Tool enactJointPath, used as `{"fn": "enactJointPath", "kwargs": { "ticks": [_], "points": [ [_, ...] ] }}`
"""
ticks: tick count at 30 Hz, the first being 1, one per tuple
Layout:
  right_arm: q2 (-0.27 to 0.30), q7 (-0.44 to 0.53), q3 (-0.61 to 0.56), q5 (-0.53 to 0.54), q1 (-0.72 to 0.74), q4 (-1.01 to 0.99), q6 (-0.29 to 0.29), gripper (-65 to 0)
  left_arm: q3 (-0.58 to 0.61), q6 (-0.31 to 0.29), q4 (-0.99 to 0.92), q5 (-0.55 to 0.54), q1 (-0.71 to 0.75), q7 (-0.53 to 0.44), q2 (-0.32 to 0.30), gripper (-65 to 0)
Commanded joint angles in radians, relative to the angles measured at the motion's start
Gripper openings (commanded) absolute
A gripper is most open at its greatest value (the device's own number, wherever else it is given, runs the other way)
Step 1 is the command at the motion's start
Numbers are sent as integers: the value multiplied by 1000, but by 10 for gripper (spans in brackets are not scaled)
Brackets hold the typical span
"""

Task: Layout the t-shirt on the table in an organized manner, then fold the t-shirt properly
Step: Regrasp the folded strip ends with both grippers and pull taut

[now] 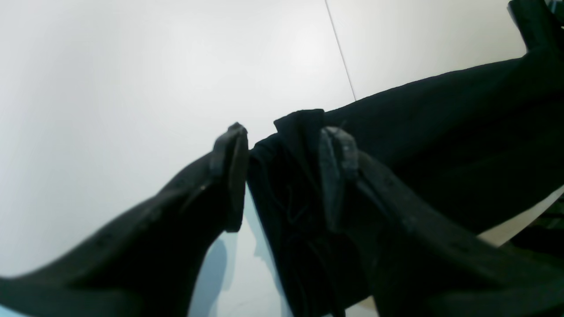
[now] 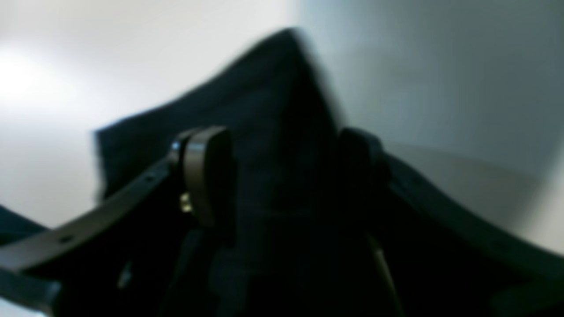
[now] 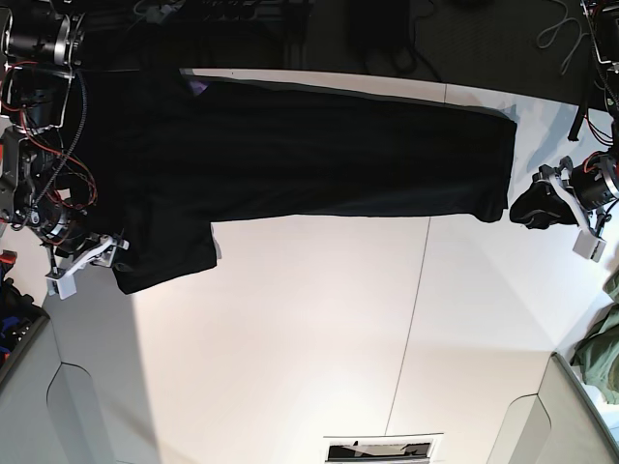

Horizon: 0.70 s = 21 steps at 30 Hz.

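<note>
The black t-shirt (image 3: 319,155) lies stretched across the far part of the white table (image 3: 309,329), with a purple print (image 3: 198,87) near its far left. My left gripper (image 3: 522,208) is at the shirt's right end. In the left wrist view it (image 1: 284,145) is part open above a bunched fold of the shirt (image 1: 440,132). My right gripper (image 3: 114,253) is at the near left corner of the shirt. In the blurred right wrist view it (image 2: 282,154) is open, with black cloth (image 2: 264,88) between its jaws.
A thin dark seam (image 3: 416,290) crosses the table, and also shows in the left wrist view (image 1: 341,57). An olive-green garment (image 3: 604,358) lies at the right edge. Grey panels sit at the near left (image 3: 58,406) and near right (image 3: 571,416). Cables and dark gear lie beyond the far edge.
</note>
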Motion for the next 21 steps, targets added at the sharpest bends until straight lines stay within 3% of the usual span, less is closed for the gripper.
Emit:
{"fn": "enactJointPath", "kwargs": {
  "ticks": [1, 6, 8, 10, 11, 15, 21],
  "points": [
    [-6, -22, 1, -13, 16, 10, 1, -268, -8, -9, 16, -19, -13, -14, -18, -358],
    [-66, -29, 1, -18, 16, 10, 1, -291, -8, -9, 16, -17, -2, -14, -17, -358],
    [-78, -29, 1, -24, 16, 10, 1, -427, -8, -9, 16, -17, 3, -14, -17, -358],
    [-79, -29, 1, -26, 16, 11, 1, -625, -8, -9, 16, -17, 4, -15, -17, -358],
    [-78, -29, 1, -26, 16, 13, 2, -650, -8, -9, 16, -17, 4, -15, -17, -358],
    [-77, -77, 2, -12, 16, 54, 6, -650, -8, -9, 16, -17, 4, -14, -17, -358],
    [-75, -317, 21, 143, -35, 259, 23, -650, -8, -9, 16, -19, 7, 1, -23, -358]
  ]
}}
